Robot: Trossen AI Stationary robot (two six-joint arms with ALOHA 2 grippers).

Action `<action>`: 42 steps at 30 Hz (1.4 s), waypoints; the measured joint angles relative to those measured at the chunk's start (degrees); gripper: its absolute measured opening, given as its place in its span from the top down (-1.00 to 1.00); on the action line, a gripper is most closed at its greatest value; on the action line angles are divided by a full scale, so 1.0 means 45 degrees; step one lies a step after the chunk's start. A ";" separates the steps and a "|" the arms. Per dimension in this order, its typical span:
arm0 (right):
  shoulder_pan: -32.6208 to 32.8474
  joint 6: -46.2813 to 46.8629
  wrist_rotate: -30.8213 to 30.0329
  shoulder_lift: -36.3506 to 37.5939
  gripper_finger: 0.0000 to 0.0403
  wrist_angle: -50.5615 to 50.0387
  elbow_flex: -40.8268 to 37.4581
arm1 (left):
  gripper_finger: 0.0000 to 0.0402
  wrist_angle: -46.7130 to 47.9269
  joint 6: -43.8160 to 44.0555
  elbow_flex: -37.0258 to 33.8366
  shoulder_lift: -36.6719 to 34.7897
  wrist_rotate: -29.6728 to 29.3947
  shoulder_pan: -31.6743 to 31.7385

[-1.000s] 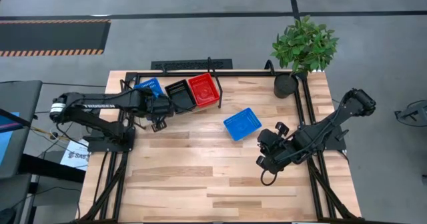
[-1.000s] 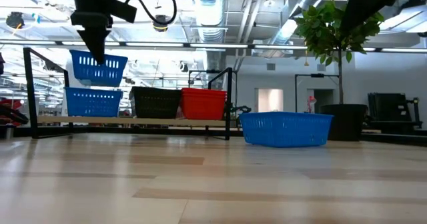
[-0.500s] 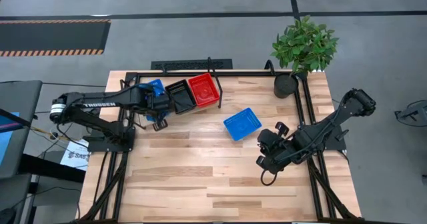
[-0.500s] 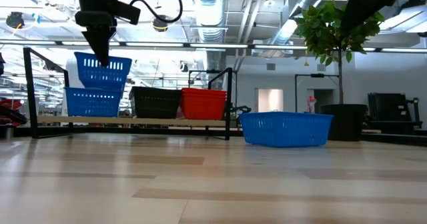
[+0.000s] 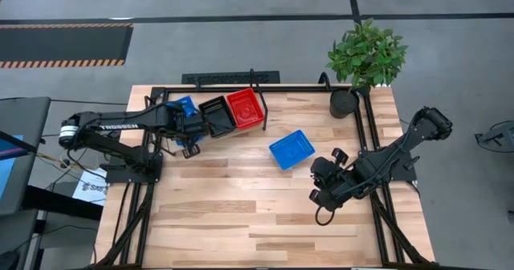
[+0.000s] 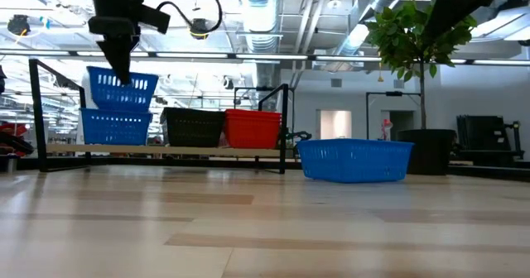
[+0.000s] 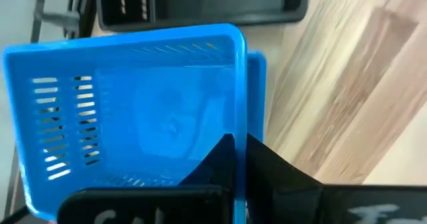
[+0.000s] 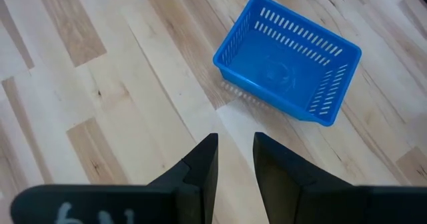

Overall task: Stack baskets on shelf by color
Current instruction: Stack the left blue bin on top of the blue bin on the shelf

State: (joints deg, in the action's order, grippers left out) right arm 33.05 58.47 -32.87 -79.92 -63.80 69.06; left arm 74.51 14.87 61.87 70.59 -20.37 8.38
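While I look straight down, my butcher-block bench (image 5: 241, 214) sits on grey floor, a potted plant (image 5: 365, 57) at its far right corner. My left end effector (image 5: 183, 119) is clamped on a blue basket (image 5: 183, 105) at the shelf's (image 5: 210, 91) left end, beside a black basket (image 5: 217, 115) and a red basket (image 5: 245, 108). A loose blue basket (image 5: 291, 149) lies mid-bench, near my right end effector (image 5: 319, 186).

At bench level, the held basket (image 6: 122, 89) hangs just above another blue one (image 6: 115, 127) on the shelf, an industrial ceiling behind.

From my left wrist, I pinch the empty basket's wall (image 7: 235, 117).

From my right wrist, fingers (image 8: 204, 159) stand slightly apart, holding nothing; the loose basket (image 8: 287, 67) is empty.
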 joint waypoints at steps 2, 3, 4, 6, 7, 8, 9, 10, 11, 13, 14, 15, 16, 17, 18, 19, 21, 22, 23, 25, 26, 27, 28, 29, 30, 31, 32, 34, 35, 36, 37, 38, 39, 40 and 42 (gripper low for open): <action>-0.0002 -0.0003 -0.0001 0.0000 0.41 -0.0001 0.0000 | 1.00 -0.0055 0.0097 -0.0332 -0.0044 -0.0002 -0.0001; -0.0002 -0.0012 -0.0003 0.0000 0.41 -0.0005 0.0000 | 1.00 -0.0089 0.0098 -0.0442 -0.0049 -0.0002 -0.0006; -0.0002 -0.0045 0.0002 0.0000 0.41 -0.0003 0.0000 | 1.00 -0.0119 0.0108 -0.0533 -0.0049 -0.0007 -0.0015; -0.0002 -0.0066 0.0002 0.0000 0.41 -0.0008 0.0000 | 1.00 -0.0125 0.0136 -0.0678 -0.0053 -0.0002 -0.0019; -0.0002 -0.0066 0.0002 0.0000 0.41 -0.0013 0.0000 | 1.00 -0.0124 0.0136 -0.0722 -0.0053 -0.0007 -0.0019; -0.0007 -0.0066 0.0002 0.0000 0.41 -0.0009 0.0000 | 1.00 -0.0156 0.0139 -0.0769 -0.0056 -0.0027 -0.0019; -0.0007 -0.0066 0.0002 0.0000 0.41 -0.0008 0.0000 | 1.00 -0.0198 0.0158 -0.0826 -0.0063 -0.0079 -0.0019; -0.0007 -0.0066 0.0002 0.0000 0.41 -0.0008 0.0000 | 1.00 -0.0236 0.0160 -0.0899 -0.0063 -0.0116 -0.0019; -0.0007 -0.0066 0.0002 0.0000 0.41 -0.0008 0.0000 | 1.00 -0.0244 0.0160 -0.0963 -0.0063 -0.0129 -0.0019; -0.0007 -0.0073 0.0002 0.0000 0.41 -0.0008 0.0000 | 1.00 -0.0484 0.0141 -0.1132 -0.0073 -0.0125 -0.0019; -0.0007 -0.0078 0.0002 0.0000 0.41 -0.0008 0.0000 | 1.00 -0.0637 0.0141 -0.1194 -0.0073 -0.0087 -0.0019; -0.0007 -0.0088 0.0005 0.0000 0.41 -0.0009 0.0000 | 1.00 -0.0795 0.0141 -0.1262 -0.0073 -0.0090 -0.0019; -0.0008 -0.0105 0.0004 0.0000 0.41 -0.0013 0.0000 | 1.00 -0.0924 0.0146 -0.1302 -0.0073 -0.0090 -0.0019; -0.0022 -0.0110 0.0006 0.0000 0.41 -0.0013 0.0000 | 1.00 -0.1022 0.0147 -0.1319 -0.0073 -0.0085 -0.0019; -0.0022 -0.0110 0.0006 0.0000 0.41 -0.0013 0.0000 | 1.00 -0.1107 0.0151 -0.1319 -0.0073 -0.0085 -0.0019; -0.0021 -0.0110 0.0006 0.0000 0.41 -0.0018 0.0000 | 1.00 -0.1176 0.0144 -0.1316 -0.0073 -0.0090 -0.0019; -0.0022 -0.0110 0.0006 0.0000 0.41 -0.0015 0.0000 | 1.00 -0.1168 0.0117 -0.1319 -0.0073 -0.0056 -0.0019; -0.0019 -0.0107 0.0006 0.0000 0.41 -0.0018 0.0000 | 1.00 -0.1166 0.0090 -0.1321 -0.0073 0.0009 -0.0019; -0.0022 -0.0106 0.0006 0.0000 0.41 -0.0016 0.0000 | 1.00 -0.1177 0.0067 -0.1316 -0.0073 0.0081 -0.0014; -0.0021 -0.0105 0.0006 0.0000 0.41 -0.0013 0.0000 | 1.00 -0.1168 -0.0052 -0.1316 -0.0073 0.0144 -0.0010; -0.0022 -0.0105 0.0006 0.0000 0.41 -0.0013 0.0000 | 1.00 -0.1170 -0.0053 -0.1320 -0.0073 0.0147 -0.0010; -0.0022 -0.0105 0.0006 0.0000 0.41 -0.0013 0.0000 | 1.00 -0.1163 -0.0053 -0.1316 -0.0073 0.0157 -0.0010; -0.0021 -0.0105 0.0006 0.0000 0.41 -0.0011 0.0000 | 1.00 -0.1163 -0.0056 -0.1316 -0.0073 0.0194 -0.0010; -0.0019 -0.0105 0.0006 0.0000 0.41 -0.0008 0.0000 | 1.00 -0.1154 -0.0058 -0.1319 -0.0073 0.0242 -0.0010; -0.0019 -0.0105 0.0006 0.0000 0.41 -0.0007 0.0000 | 1.00 -0.1139 -0.0059 -0.1317 -0.0073 0.0250 -0.0010; -0.0021 -0.0105 0.0006 0.0000 0.41 -0.0008 0.0000 | 1.00 -0.1139 -0.0058 -0.1316 -0.0073 0.0250 -0.0010; -0.0021 -0.0105 0.0006 0.0000 0.41 -0.0008 0.0000 | 1.00 -0.1139 -0.0061 -0.1316 -0.0073 0.0250 -0.0010; -0.0017 -0.0104 0.0006 0.0000 0.41 -0.0004 0.0000 | 1.00 -0.1139 -0.0096 -0.1316 -0.0073 0.0258 -0.0010; -0.0017 -0.0100 0.0006 0.0000 0.41 -0.0004 0.0000 | 1.00 -0.1139 -0.0154 -0.1316 -0.0073 0.0297 -0.0010; -0.0017 -0.0100 0.0006 0.0000 0.41 -0.0004 0.0000 | 1.00 -0.1139 -0.0190 -0.1316 -0.0073 0.0384 -0.0010; -0.0017 -0.0100 0.0006 0.0000 0.41 -0.0003 0.0000 | 1.00 -0.1136 -0.0199 -0.1318 -0.0073 0.0452 -0.0010; -0.0017 -0.0100 0.0008 0.0000 0.41 -0.0003 0.0000 | 1.00 -0.1139 -0.0200 -0.1318 -0.0073 0.0489 -0.0010; -0.0020 -0.0100 0.0006 0.0000 0.41 -0.0003 0.0000 | 0.99 -0.1139 -0.0212 -0.1320 -0.0073 0.0498 -0.0010; -0.0020 -0.0100 0.0006 0.0000 0.41 -0.0003 0.0000 | 0.98 -0.1137 -0.0258 -0.1316 -0.0073 0.0502 -0.0010; -0.0020 -0.0100 0.0006 0.0000 0.41 -0.0003 0.0000 | 0.91 -0.1134 -0.0384 -0.1316 -0.0073 0.0531 -0.0010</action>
State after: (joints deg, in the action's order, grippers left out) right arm 32.96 58.02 -32.84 -79.92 -63.81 69.06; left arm 69.41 13.15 55.94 70.26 -17.98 8.34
